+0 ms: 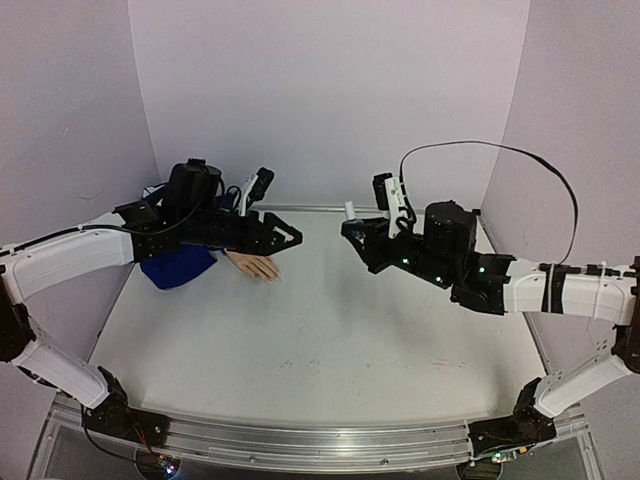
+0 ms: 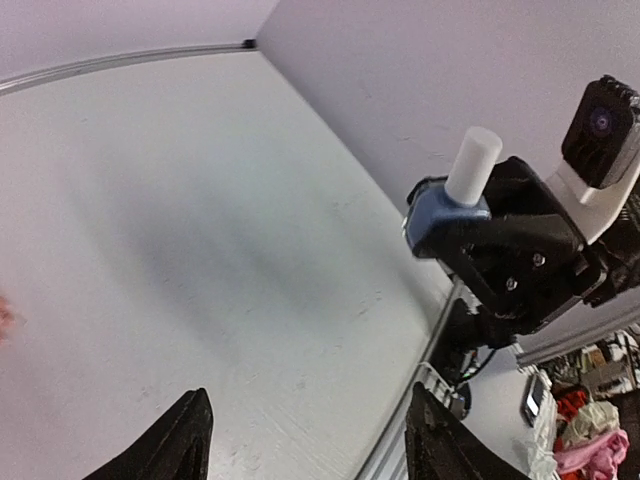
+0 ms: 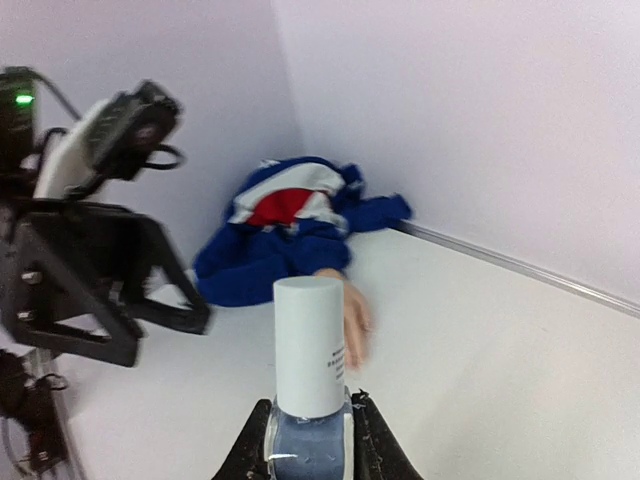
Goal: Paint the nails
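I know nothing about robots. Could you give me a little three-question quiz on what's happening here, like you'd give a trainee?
1. True or false: the right gripper grips a small blue-based bottle with a white cap.
2. What lies on the white table? A) a peach mannequin hand in a blue, red and white sleeve B) a paintbrush C) a cup
3. Fill in: the left gripper's jaws stand ____, nothing between them.
Key: 1 true; 2 A; 3 open.
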### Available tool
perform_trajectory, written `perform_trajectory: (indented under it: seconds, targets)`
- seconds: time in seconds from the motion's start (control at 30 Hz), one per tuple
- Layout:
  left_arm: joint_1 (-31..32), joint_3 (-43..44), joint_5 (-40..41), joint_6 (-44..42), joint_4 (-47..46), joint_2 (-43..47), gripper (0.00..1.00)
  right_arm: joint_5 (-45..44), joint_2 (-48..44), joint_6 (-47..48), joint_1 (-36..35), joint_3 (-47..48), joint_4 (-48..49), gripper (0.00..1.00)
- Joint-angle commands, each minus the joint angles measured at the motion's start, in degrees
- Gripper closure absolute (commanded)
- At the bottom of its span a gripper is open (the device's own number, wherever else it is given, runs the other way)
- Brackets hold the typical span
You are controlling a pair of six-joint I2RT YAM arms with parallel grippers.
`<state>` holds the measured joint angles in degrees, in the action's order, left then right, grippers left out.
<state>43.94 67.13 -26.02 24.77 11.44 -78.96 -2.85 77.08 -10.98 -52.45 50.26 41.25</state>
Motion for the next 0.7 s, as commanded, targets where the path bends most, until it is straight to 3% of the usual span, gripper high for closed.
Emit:
perform_trajectory:
  seconds: [0.0, 0.33, 0.47, 0.67]
  targets:
    - [0.2, 3.1, 11.8, 3.2, 8.9, 2.6, 0.3, -19.4, 3.8, 2.3, -1.2, 2.9, -2.0, 1.0]
    - [0.2, 3.1, 4.9, 7.8, 3.2, -1.1, 0.23, -16.0, 12.8, 4.7, -7.2, 7.6, 2.5, 1.0]
    - [0.2, 4.3, 3.6, 8.7, 1.9, -2.6, 0.42, -14.4, 14.9, 7.1, -10.4, 8.9, 4.5, 1.0]
    - [0.3, 5.6, 2.3, 9.1, 1.0, -3.1, 0.42, -13.2, 17.2, 8.3, -12.5, 10.8, 5.4, 1.0]
